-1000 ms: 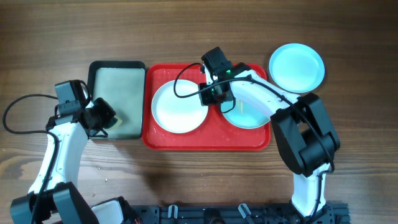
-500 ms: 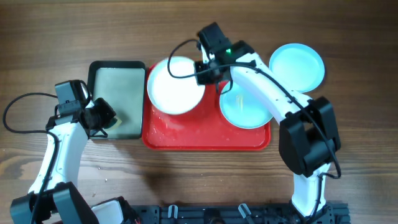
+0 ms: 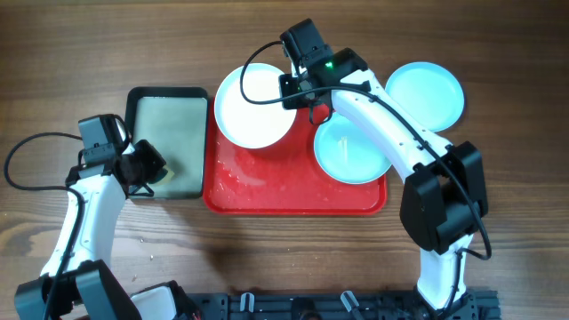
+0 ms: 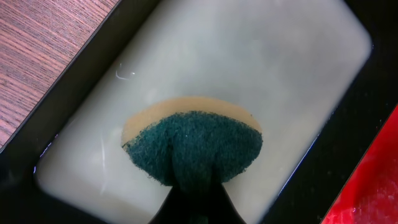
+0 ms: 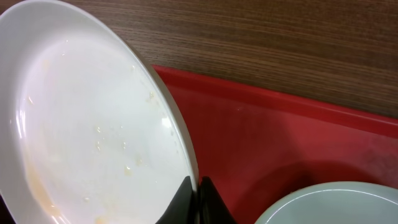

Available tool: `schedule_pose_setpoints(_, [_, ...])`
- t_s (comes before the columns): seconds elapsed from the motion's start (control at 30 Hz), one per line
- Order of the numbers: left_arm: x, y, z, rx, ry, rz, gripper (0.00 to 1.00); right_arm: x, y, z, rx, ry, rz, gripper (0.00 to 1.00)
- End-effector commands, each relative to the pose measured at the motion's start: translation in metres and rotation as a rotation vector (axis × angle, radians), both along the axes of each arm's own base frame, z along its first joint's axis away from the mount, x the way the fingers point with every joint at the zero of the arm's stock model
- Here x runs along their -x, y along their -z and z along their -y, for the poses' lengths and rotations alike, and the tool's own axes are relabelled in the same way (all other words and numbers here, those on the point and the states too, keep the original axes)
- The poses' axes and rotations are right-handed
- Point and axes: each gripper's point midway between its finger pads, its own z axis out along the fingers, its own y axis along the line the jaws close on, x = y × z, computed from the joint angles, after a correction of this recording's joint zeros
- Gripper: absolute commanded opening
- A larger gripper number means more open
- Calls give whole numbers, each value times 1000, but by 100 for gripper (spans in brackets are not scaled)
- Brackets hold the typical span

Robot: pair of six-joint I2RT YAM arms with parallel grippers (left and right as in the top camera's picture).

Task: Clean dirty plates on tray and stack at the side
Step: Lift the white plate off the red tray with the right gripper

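While my left gripper [image 4: 193, 190] hangs low over the green tray [image 3: 168, 92], its fingers are pinched tight on the sponge [image 4: 194, 143]. The dark green scouring side faces my wrist camera and a tan edge shows beyond it. Under the sponge lies pale cloudy liquid; I cannot tell whether the two touch. The green tray stands on the table [image 3: 71, 53] just left of the red tray [image 3: 293, 206], their rims side by side.

My right gripper [image 5: 195, 186] is clamped on the right-hand rim of the white plate [image 5: 81, 118], one finger on each face with only the rim between them. That plate is at the far left of the red tray, and much of it reaches past the tray's far rim over the wood. It looks tilted in my wrist view; I cannot tell whether its near edge touches the tray floor. Yellowish smears and small specks mark its face.

The near aqua plate [image 3: 353, 151] lies flat in the right half of the red tray, just right of my right gripper and apart from the white plate. The far aqua plate [image 3: 425, 94] lies on the table just beside the tray's far right corner. Wet patches glisten on the tray floor near the white plate.
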Motion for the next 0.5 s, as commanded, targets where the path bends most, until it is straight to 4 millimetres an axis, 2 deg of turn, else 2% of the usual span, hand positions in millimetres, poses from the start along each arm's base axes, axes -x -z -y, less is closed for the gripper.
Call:
schedule_pose_setpoints(0.0, [3, 4, -3, -8, -12, -13, 4, -3, -20, 0, -8, 3, 44, 4])
schedule_pose_setpoints(0.17, [3, 4, -3, -7, -12, -13, 4, -2, -19, 0, 0, -18, 43, 4])
schedule_pose_setpoints(0.33, [3, 4, -2, -2, -9, -13, 4, 7, -13, 6, 14, 11, -7, 4])
schedule_pose_setpoints(0.4, [3, 4, -1, 3, -7, -11, 4, 14, -2, 10, 29, 16, -38, 4])
schedule_pose_setpoints(0.47, [4, 5, -1, 4, -7, -14, 4, 25, 22, 16, 37, 65, -90, 4])
